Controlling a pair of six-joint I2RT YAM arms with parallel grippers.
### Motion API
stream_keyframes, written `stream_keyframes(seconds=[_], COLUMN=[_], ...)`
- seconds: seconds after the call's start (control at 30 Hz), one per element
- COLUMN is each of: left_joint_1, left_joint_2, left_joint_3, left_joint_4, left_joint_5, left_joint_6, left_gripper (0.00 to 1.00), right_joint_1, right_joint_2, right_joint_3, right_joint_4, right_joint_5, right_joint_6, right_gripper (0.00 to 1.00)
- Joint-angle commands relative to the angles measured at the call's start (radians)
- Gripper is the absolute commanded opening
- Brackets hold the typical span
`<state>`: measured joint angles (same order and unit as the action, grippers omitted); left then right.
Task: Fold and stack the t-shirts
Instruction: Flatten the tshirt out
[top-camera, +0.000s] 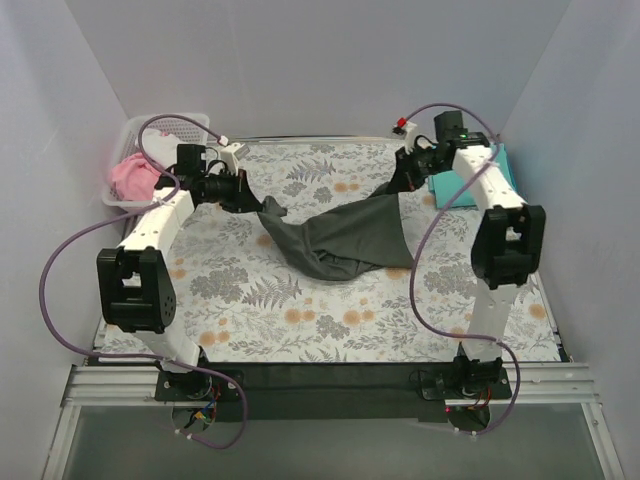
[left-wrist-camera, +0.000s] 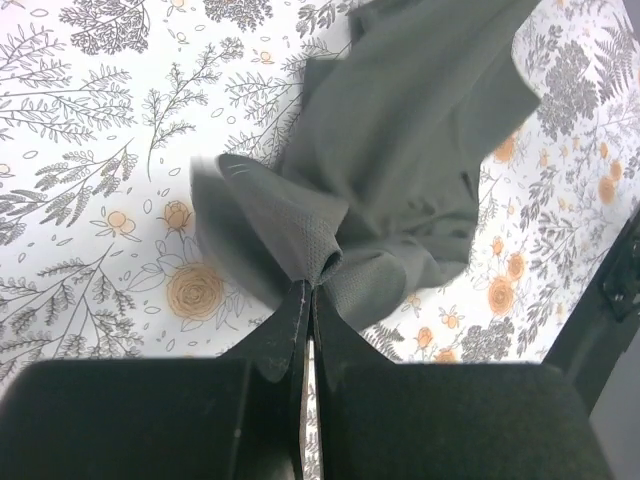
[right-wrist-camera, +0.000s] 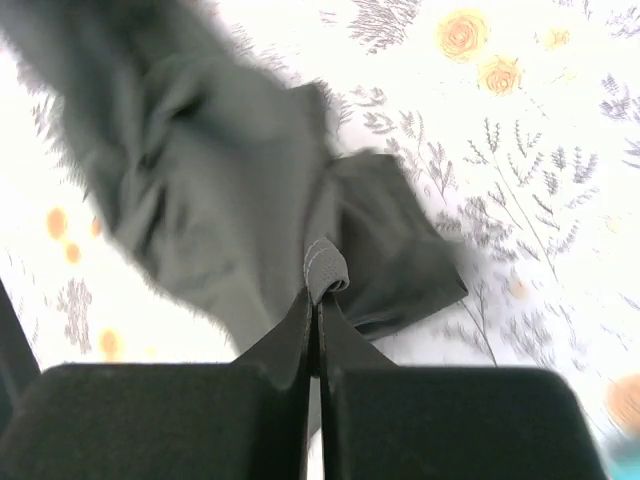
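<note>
The dark charcoal-grey t-shirt (top-camera: 340, 238) hangs stretched between my two grippers above the floral sheet, and its lower part sags onto the sheet. My left gripper (top-camera: 262, 205) is shut on one edge of it; the left wrist view shows cloth (left-wrist-camera: 400, 180) bunched at the fingertips (left-wrist-camera: 312, 283). My right gripper (top-camera: 397, 186) is shut on the other side; the right wrist view shows a hemmed fold (right-wrist-camera: 325, 268) pinched at the tips, with the shirt (right-wrist-camera: 220, 180) hanging below. The teal t-shirt (top-camera: 455, 183) lies folded at the far right, partly behind the right arm.
The floral grey-and-orange sheet (top-camera: 300, 310) covers the table. A white basket (top-camera: 135, 165) with pink cloth (top-camera: 130, 178) stands at the far left corner. White walls close in the left, back and right. Purple cables loop beside both arms.
</note>
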<state>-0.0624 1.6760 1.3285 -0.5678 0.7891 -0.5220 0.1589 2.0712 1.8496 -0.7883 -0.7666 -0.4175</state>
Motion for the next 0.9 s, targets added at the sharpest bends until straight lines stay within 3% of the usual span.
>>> stream_keyframes(seconds=[0.0, 0.17, 0.27, 0.37, 0.4, 0.43, 0.47, 0.53, 0.7, 0.87], left_joint_1=[-0.004, -0.005, -0.005, -0.002, -0.002, -0.002, -0.002, 0.001, 0.007, 0.009], left_joint_2=[-0.062, -0.203, -0.294, -0.357, -0.363, -0.364, -0.352, -0.334, -0.312, -0.259], left_joint_3=[-0.011, -0.227, -0.415, -0.564, -0.601, -0.606, -0.604, -0.566, -0.497, -0.434], left_joint_4=[-0.131, -0.24, -0.288, -0.235, -0.219, -0.201, -0.184, -0.193, -0.202, -0.19], left_joint_5=[0.078, 0.049, -0.054, -0.151, -0.193, -0.211, -0.224, -0.211, -0.16, -0.122], left_joint_6=[0.158, 0.387, 0.572, 0.612, 0.616, 0.582, 0.57, 0.544, 0.501, 0.45], left_gripper=[0.0, 0.0, 0.0, 0.0, 0.0, 0.03, 0.07, 0.19, 0.22, 0.18], right_joint_1=[0.013, 0.073, 0.073, 0.065, 0.061, 0.054, 0.033, 0.005, -0.146, -0.174], right_joint_2=[-0.216, -0.465, -0.514, -0.533, -0.53, -0.527, -0.517, -0.516, -0.507, -0.448], right_joint_3=[-0.094, -0.632, -0.798, -0.958, -0.993, -0.997, -0.991, -0.933, -0.733, -0.639], right_joint_4=[-0.264, -0.275, -0.255, -0.192, -0.18, -0.183, -0.19, -0.241, -0.336, -0.312], right_joint_5=[-0.111, 0.058, 0.163, 0.277, 0.295, 0.303, 0.297, 0.259, 0.142, 0.142], right_joint_6=[-0.323, -0.62, -0.69, -0.715, -0.712, -0.705, -0.69, -0.669, -0.638, -0.554], right_gripper=[0.01, 0.01, 0.01, 0.01, 0.07, 0.36, 0.48, 0.6, 0.55, 0.48])
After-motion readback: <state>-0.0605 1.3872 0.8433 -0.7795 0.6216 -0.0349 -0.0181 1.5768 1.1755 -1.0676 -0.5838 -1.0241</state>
